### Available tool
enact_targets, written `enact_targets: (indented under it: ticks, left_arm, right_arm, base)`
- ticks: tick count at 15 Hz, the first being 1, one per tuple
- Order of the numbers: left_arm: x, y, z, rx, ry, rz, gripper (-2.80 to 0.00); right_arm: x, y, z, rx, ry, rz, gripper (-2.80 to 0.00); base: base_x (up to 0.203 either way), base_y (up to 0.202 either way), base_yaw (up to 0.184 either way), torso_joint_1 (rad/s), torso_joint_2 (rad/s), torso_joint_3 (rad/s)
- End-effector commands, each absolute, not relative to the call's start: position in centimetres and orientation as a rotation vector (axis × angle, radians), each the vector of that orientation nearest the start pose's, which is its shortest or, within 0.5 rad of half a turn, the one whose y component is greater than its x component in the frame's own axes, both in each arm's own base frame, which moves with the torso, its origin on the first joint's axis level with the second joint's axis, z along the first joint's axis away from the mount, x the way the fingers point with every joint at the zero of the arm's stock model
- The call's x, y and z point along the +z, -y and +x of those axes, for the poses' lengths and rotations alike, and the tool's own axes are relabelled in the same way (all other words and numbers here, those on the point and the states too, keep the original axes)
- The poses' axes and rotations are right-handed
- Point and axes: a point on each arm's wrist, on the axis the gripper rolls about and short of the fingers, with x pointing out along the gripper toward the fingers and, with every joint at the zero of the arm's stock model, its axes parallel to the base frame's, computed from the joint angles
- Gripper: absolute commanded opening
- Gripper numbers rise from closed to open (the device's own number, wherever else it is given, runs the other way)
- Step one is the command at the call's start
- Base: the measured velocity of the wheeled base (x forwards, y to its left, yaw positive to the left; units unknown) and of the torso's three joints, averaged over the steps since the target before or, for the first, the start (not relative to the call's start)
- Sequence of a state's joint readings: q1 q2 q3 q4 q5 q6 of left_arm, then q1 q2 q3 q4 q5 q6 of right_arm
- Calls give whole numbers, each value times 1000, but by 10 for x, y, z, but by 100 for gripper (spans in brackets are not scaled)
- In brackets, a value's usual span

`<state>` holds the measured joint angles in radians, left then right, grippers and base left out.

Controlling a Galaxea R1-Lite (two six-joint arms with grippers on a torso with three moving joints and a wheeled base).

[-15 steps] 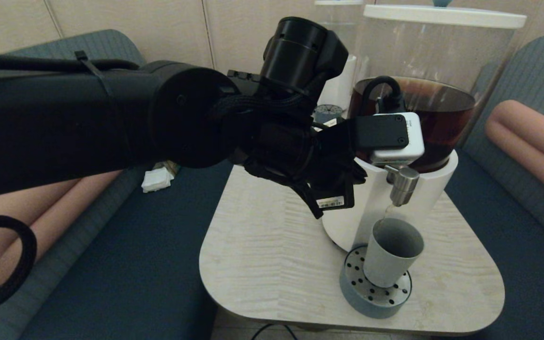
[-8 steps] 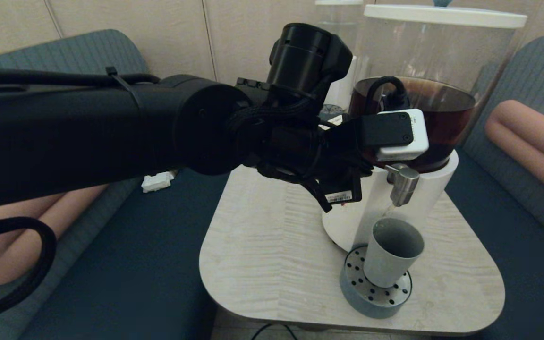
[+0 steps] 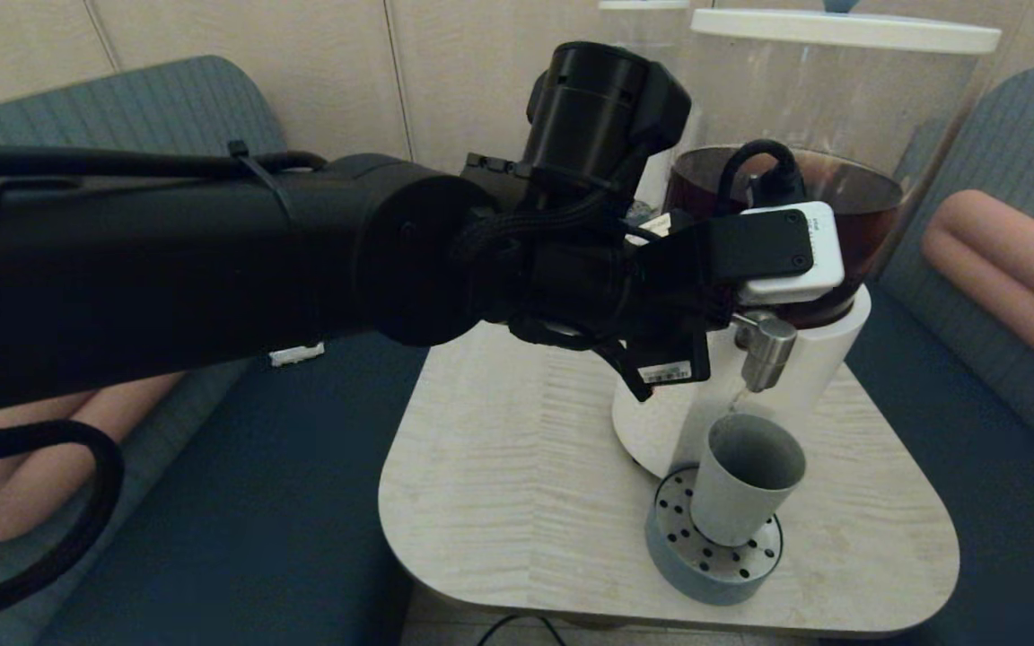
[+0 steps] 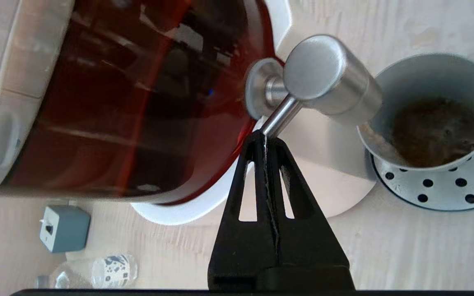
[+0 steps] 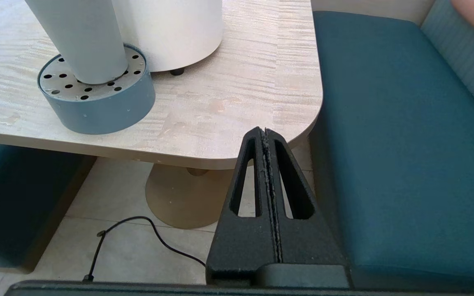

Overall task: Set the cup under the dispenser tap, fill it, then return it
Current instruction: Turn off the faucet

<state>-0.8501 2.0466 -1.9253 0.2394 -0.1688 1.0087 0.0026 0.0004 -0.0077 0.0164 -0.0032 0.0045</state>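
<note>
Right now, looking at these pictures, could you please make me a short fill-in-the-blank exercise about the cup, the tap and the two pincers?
1. The cup stands on the perforated drip tray, directly under the ____.
2. The liquid inside the cup is ____ in colour.
3. The left pincer is ____, with its tips at the thin lever of the dispenser tap.
4. The right pincer is shut and holds ____, off the table's edge.

Missing words: dispenser tap; dark brown; shut; nothing
</note>
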Motion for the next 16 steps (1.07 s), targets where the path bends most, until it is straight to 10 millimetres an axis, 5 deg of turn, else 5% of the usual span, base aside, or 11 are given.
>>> enact_targets:
  ticks: [1, 16]
  left_arm:
    - [283, 317, 271, -1115, 187, 1039, -280]
    - [279, 332, 278, -1080, 295, 1006, -280]
  right_arm:
    - [76, 0, -23, 0, -9, 5, -280]
    - [76, 0, -23, 0, -8, 5, -280]
  base:
    - [0, 0, 0, 0, 0, 0]
    - [0, 0, 0, 0, 0, 0]
